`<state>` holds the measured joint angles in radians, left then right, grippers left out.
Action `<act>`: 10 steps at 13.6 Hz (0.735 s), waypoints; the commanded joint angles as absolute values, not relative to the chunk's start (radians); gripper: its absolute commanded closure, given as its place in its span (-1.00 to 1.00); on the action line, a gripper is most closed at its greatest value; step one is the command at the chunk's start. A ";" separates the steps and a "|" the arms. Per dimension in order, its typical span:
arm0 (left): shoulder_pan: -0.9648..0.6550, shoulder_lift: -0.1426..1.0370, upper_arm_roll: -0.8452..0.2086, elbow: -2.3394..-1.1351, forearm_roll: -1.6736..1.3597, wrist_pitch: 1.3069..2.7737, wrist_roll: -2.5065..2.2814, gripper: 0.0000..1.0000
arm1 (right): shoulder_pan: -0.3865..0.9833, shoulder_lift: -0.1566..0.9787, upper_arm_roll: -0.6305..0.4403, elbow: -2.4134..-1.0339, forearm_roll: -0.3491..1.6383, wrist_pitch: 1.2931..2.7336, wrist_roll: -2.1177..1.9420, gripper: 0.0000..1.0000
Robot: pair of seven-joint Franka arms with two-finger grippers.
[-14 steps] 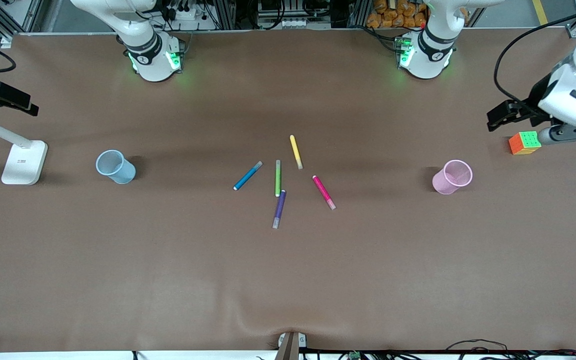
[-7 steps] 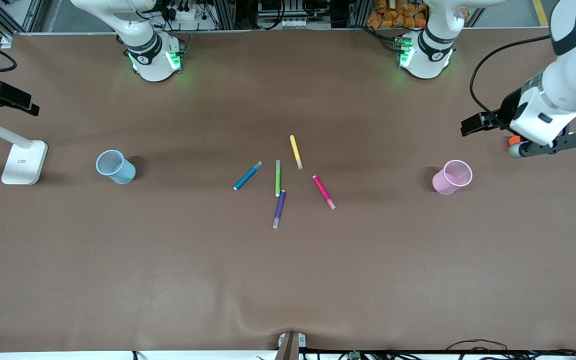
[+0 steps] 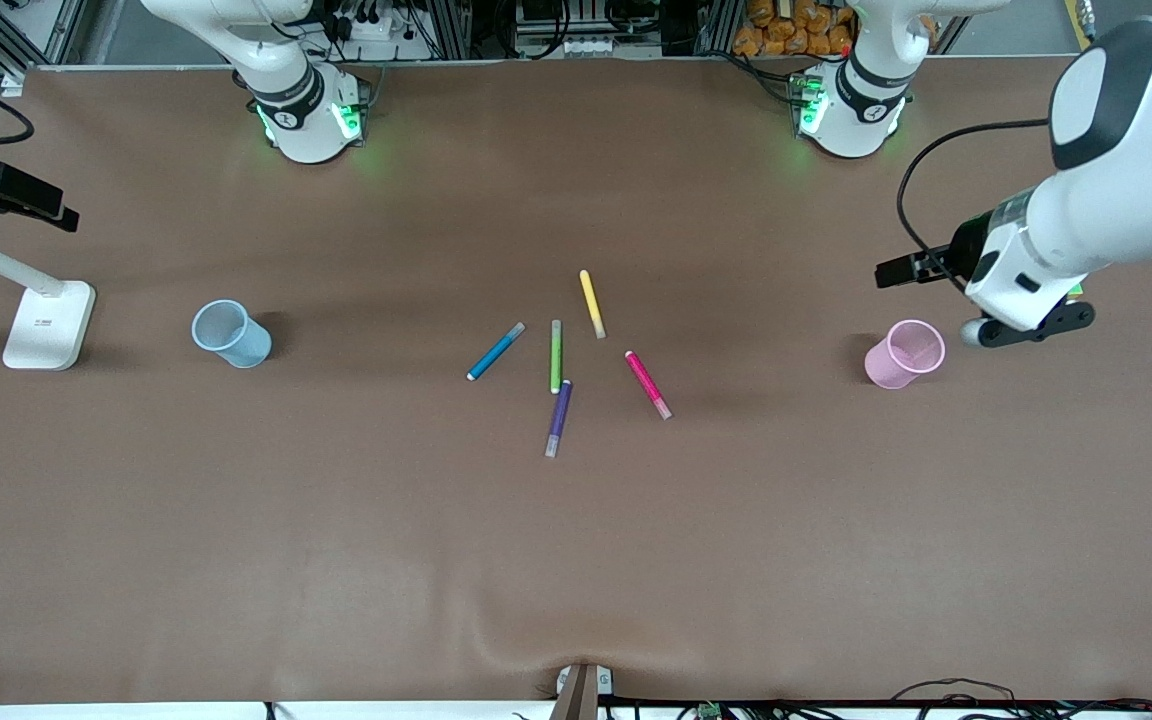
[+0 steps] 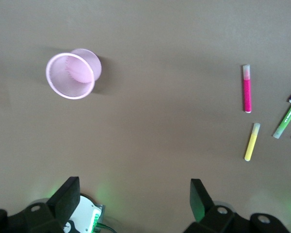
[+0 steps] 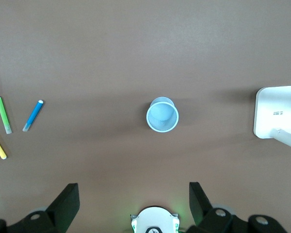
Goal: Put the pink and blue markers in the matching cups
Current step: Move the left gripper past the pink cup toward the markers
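The pink marker [image 3: 647, 384] and the blue marker [image 3: 495, 351] lie flat among other markers at mid table. The light pink cup [image 3: 904, 353] stands toward the left arm's end, and the light blue cup [image 3: 231, 334] toward the right arm's end. My left gripper [image 3: 1031, 328] hangs high beside the pink cup. In the left wrist view it [image 4: 133, 204] is open and empty, with the pink cup [image 4: 70, 75] and pink marker [image 4: 246, 90] below. My right gripper [image 5: 133, 204] is open and empty, high above the blue cup [image 5: 162, 115] and blue marker [image 5: 33, 115].
A green marker [image 3: 555, 356], a yellow marker [image 3: 591, 303] and a purple marker [image 3: 558, 418] lie close to the two task markers. A white lamp base [image 3: 48, 325] stands at the right arm's end, beside the blue cup.
My left arm has swung in from the table's end toward the pink cup and now covers the colored cube. Markers and cups have not moved.
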<state>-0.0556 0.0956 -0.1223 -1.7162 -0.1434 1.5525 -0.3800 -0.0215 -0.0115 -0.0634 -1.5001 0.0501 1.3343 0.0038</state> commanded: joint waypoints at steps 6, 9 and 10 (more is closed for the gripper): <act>-0.155 0.211 -0.135 -1.649 -0.155 1.583 -0.561 -1.00 | -0.025 0.003 -0.063 -1.476 0.054 1.324 -0.009 -1.00; -0.158 0.268 -0.137 -1.626 -0.166 1.586 -0.565 -1.00 | -0.026 0.003 -0.063 -1.477 0.054 1.322 -0.008 -1.00; -0.167 0.294 -0.138 -1.608 -0.169 1.589 -0.568 -1.00 | -0.025 0.003 -0.063 -1.477 0.055 1.322 -0.008 -1.00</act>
<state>-0.1601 0.2367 -0.1375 -1.6630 -0.1530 1.5935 -0.5537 -0.0215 -0.0096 -0.0635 -1.5002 0.0501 1.3343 0.0036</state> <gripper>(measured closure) 0.000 0.000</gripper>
